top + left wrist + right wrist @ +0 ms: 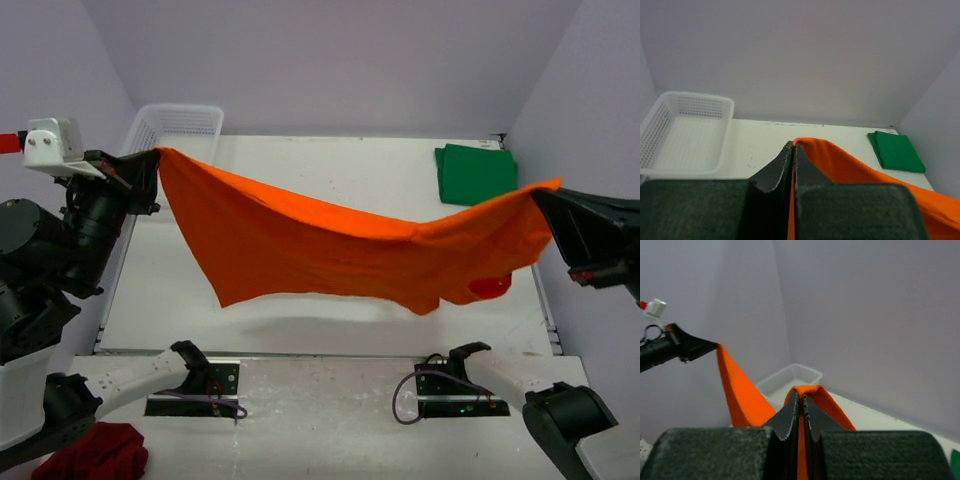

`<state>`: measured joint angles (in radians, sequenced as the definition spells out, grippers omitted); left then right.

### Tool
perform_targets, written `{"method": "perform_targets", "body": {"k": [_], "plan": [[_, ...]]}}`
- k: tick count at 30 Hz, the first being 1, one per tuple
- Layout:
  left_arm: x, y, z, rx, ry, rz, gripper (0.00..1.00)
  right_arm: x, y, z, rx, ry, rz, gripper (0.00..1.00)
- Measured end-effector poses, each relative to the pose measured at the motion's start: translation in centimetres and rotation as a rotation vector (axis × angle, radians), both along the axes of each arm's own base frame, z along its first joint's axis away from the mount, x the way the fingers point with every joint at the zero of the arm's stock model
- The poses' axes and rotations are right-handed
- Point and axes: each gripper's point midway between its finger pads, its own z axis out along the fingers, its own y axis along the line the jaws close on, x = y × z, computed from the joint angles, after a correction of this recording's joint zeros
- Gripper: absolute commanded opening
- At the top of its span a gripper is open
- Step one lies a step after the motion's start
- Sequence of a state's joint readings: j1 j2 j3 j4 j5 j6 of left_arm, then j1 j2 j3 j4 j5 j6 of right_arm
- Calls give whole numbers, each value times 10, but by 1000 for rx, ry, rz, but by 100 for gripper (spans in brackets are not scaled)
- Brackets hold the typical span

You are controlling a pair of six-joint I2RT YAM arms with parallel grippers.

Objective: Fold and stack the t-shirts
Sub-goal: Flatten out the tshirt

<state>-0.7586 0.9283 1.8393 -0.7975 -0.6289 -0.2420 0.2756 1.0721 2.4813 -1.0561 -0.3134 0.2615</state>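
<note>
The orange t-shirt (pixel 330 245) hangs in the air above the table, stretched between both arms and sagging in the middle. My left gripper (pixel 152 160) is shut on its left corner, and orange cloth (pixel 840 162) shows pinched between the jaws of the left gripper (pixel 793 146). My right gripper (pixel 545 195) is shut on the right corner, where the shirt (pixel 812 390) folds over the tips of the right gripper (pixel 801 395). The dark green t-shirt (pixel 476 173) lies folded at the table's far right, also the green square (pixel 896 151) in the left wrist view.
A white plastic basket (pixel 172 128) stands at the far left of the table, also the basket (pixel 685 132) in the left wrist view. A dark red cloth (pixel 98 452) lies off the table at the near left. Purple walls enclose the table on three sides.
</note>
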Motion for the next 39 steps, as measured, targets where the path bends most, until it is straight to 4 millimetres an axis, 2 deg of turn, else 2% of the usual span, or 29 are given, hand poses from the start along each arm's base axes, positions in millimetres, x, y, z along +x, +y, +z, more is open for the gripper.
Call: {"method": "perform_targets", "body": {"k": [5, 8, 11, 13, 16, 18, 20, 23, 26, 29, 31, 34, 36, 39], "plan": [[-26, -2, 21, -41, -107, -128, 0, -62, 14, 12, -19, -143, 182, 0], [-44, 3, 38, -85, -183, -178, 0, -90, 19, 16, -30, -214, 261, 0], [-49, 6, 51, -118, -230, -185, 0, -104, 21, 19, -37, -261, 298, 0], [-42, 2, 47, -115, -213, -171, 0, -98, 23, 20, -35, -261, 295, 0], [-12, -10, 26, -96, -120, -99, 0, -59, 28, 9, -28, -188, 262, 0], [19, -24, -5, -63, -10, -24, 0, -13, 34, -10, -28, -81, 223, 0], [53, -44, -51, 1, 119, 51, 0, 41, 41, -35, -37, 45, 176, 0], [96, -69, -139, 147, 321, 166, 0, 131, 52, -86, -65, 244, 90, 0], [122, -81, -230, 308, 512, 258, 0, 211, 60, -148, -118, 426, 5, 0], [133, -75, -291, 388, 645, 335, 0, 279, 66, -222, -191, 610, -71, 0], [138, -65, -315, 406, 700, 388, 0, 312, 68, -268, -232, 716, -100, 0], [143, -49, -334, 412, 737, 459, 0, 341, 66, -326, -275, 843, -133, 0], [149, -39, -346, 413, 761, 502, 0, 353, 63, -353, -297, 900, -157, 0], [160, -27, -368, 423, 802, 558, 0, 367, 59, -382, -324, 959, -181, 0]]}}
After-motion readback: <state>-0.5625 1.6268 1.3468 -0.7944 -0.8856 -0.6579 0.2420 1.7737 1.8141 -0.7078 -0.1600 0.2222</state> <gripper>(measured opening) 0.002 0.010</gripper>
